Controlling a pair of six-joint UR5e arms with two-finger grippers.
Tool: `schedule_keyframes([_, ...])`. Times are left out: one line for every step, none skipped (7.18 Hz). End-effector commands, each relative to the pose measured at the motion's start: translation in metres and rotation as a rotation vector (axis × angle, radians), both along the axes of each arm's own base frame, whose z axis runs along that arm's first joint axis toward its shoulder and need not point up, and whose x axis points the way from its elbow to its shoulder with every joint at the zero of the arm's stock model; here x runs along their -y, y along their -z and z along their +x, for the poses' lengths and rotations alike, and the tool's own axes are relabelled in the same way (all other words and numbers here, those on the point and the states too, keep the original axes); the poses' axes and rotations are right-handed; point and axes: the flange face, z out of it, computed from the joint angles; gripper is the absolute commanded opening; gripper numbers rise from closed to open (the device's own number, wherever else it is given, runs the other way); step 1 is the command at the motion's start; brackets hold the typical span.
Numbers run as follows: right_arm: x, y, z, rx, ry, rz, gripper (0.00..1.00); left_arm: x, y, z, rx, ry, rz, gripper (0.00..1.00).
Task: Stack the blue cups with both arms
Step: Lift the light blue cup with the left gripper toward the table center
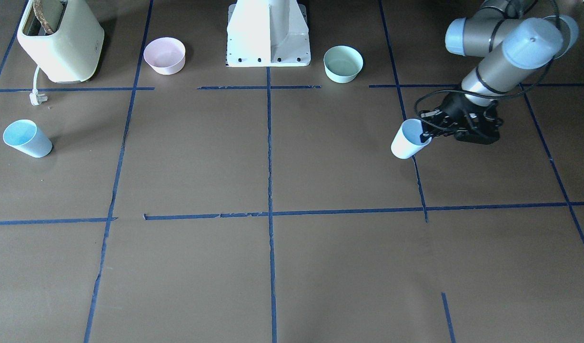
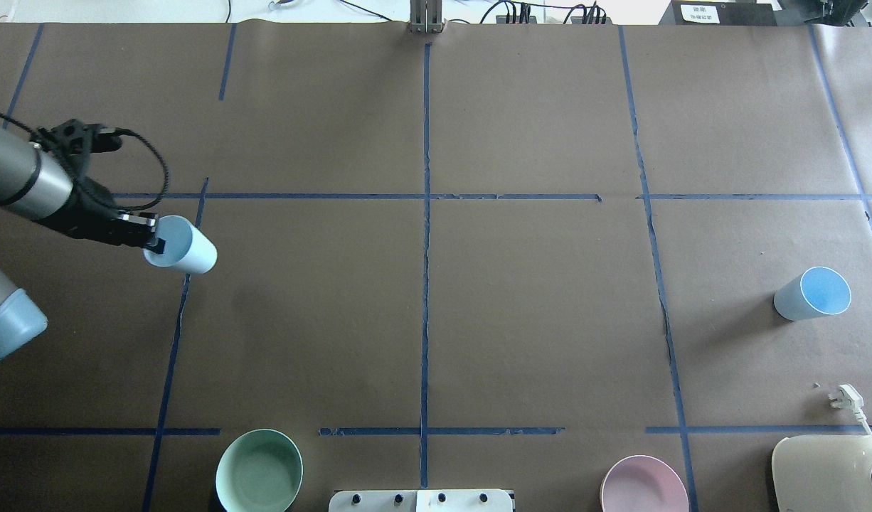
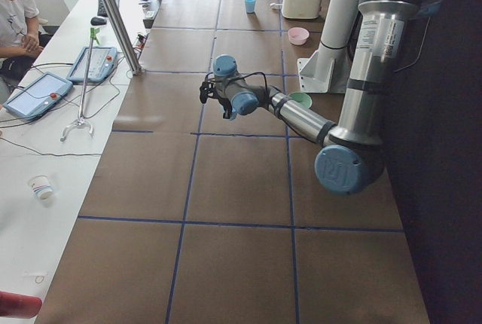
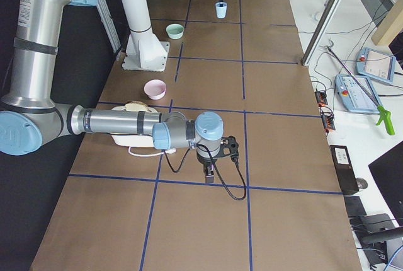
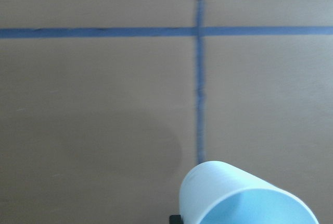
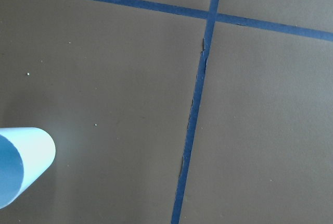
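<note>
Nearest: held blue cup point(image 5: 244, 198), rim pinched by left gripper point(image 2: 154, 244), over tape line point(image 5: 200, 88) | we log second blue cup point(image 2: 813, 294) upright on table point(image 2: 535, 320), robot's right | right gripper point(image 4: 210, 173): we cannot tell its opening.

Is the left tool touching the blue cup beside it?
Touching. The overhead view shows the left tool gripping the blue cup by its rim.

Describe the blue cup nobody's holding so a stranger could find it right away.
Start at the cream toaster in the corner of the table on the robot's right. Just beyond its white plug, farther from the robot, a pale-blue cup stands upright, alone. Unlike the wider pink bowl it is narrow and tapered, and unlike its twin, held by the left tool, it stands free.
</note>
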Motion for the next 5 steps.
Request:
schedule_keyframes([0.000,0.001,0.000,0.002,-0.001,0.000,1.00,-0.003,0.129,0.123,0.058,0.049,-0.058,0.07])
schedule_keyframes([0.000,0.001,0.000,0.002,0.000,0.001,1.00,0.001,0.161,0.168,0.055,0.067,-0.096,0.07])
schedule_keyframes([0.001,0.001,0.000,0.003,-0.001,0.001,1.00,0.000,0.180,0.204,0.074,0.079,-0.084,0.07])
schedule_keyframes([0.001,0.001,0.000,0.003,-0.001,0.001,1.00,-0.011,0.180,0.218,0.076,0.078,-0.057,0.07])
schedule_keyframes([0.001,0.001,0.000,0.003,-0.001,0.001,1.00,-0.013,0.177,0.227,0.063,0.069,-0.048,0.08])
